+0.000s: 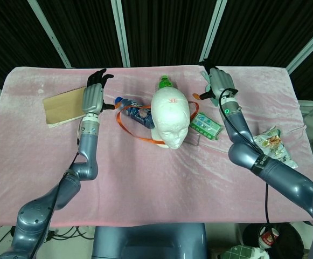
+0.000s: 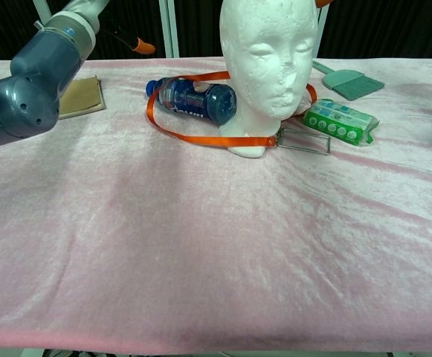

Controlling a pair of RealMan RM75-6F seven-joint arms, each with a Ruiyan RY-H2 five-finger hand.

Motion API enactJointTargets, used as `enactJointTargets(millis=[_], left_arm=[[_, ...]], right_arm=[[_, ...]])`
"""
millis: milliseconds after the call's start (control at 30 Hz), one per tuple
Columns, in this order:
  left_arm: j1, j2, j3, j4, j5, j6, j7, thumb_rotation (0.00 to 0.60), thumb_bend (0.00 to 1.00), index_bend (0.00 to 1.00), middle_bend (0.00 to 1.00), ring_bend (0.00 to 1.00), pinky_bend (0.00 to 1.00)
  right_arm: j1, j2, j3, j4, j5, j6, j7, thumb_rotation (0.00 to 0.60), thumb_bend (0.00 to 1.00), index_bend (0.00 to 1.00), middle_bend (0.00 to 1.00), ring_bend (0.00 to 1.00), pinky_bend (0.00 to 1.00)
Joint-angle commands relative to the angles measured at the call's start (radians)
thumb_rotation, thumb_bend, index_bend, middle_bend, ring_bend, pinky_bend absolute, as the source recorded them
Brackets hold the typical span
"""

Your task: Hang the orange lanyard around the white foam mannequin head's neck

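The white foam mannequin head [image 1: 171,113] [image 2: 268,52] stands upright mid-table. The orange lanyard [image 1: 132,132] [image 2: 201,139] lies slack in a loop around its neck base, draped over the blue bottle [image 1: 137,112] [image 2: 193,98] on the left and passing the neck on the right. My left hand [image 1: 93,96] hovers left of the bottle with fingers spread upward, holding nothing. My right hand [image 1: 218,83] is raised right of the head, fingers apart and empty. A small orange spot shows by each thumb. The lanyard's metal clip [image 2: 305,140] rests beside the base.
A green wipes pack [image 1: 206,124] [image 2: 340,120] lies right of the head. A cardboard piece [image 1: 62,108] [image 2: 82,95] sits far left, a snack bag [image 1: 275,145] far right, a teal brush [image 2: 349,80] at the back right. A green-capped bottle [image 1: 165,82] stands behind the head.
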Motion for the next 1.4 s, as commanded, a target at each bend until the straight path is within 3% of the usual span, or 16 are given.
enactJointTargets(millis=[33,267,400,467,667,967,1067,1233,1400], left_arm=[[0.040,0.036,0.017,-0.068,-0.013,0.015,0.124,0.600,0.01,0.21,0.06,0.00,0.00],[0.100,0.115,-0.036,-0.295,-0.072,0.069,0.169,0.600,0.01,0.20,0.06,0.00,0.00],[0.150,0.194,-0.030,-0.464,-0.061,0.118,0.203,0.600,0.01,0.20,0.06,0.00,0.00],[0.195,0.262,-0.022,-0.601,-0.050,0.163,0.238,0.600,0.01,0.20,0.06,0.00,0.00],[0.293,0.406,0.007,-0.873,-0.040,0.240,0.330,0.600,0.01,0.20,0.06,0.00,0.00],[0.513,0.691,0.130,-1.297,-0.014,0.368,0.476,0.600,0.02,0.20,0.06,0.00,0.00],[0.578,0.762,0.183,-1.387,0.016,0.405,0.492,0.600,0.03,0.21,0.06,0.00,0.00],[0.676,0.854,0.273,-1.491,0.072,0.464,0.510,0.600,0.03,0.21,0.06,0.00,0.00],[0.767,0.915,0.347,-1.522,0.147,0.533,0.482,0.600,0.03,0.21,0.06,0.00,0.00]], right_arm=[[-0.030,0.049,0.007,-0.059,0.004,0.024,0.018,0.600,0.01,0.17,0.04,0.18,0.18],[-0.104,0.144,0.026,-0.198,-0.037,0.102,0.062,0.600,0.01,0.17,0.05,0.18,0.18],[-0.160,0.207,0.032,-0.265,-0.114,0.156,0.092,0.600,0.04,0.17,0.06,0.18,0.18],[-0.205,0.254,0.041,-0.303,-0.160,0.169,0.133,0.600,0.05,0.17,0.07,0.19,0.18],[-0.286,0.338,0.038,-0.358,-0.200,0.197,0.180,0.600,0.06,0.17,0.07,0.21,0.18],[-0.417,0.436,-0.090,-0.440,-0.286,0.339,0.033,0.600,0.19,0.17,0.14,0.23,0.18],[-0.461,0.433,-0.139,-0.476,-0.310,0.414,-0.030,0.600,0.26,0.18,0.18,0.28,0.25],[-0.529,0.408,-0.215,-0.523,-0.372,0.517,-0.104,0.600,0.35,0.21,0.26,0.38,0.37],[-0.596,0.363,-0.279,-0.568,-0.438,0.583,-0.117,0.600,0.36,0.22,0.30,0.43,0.38]])
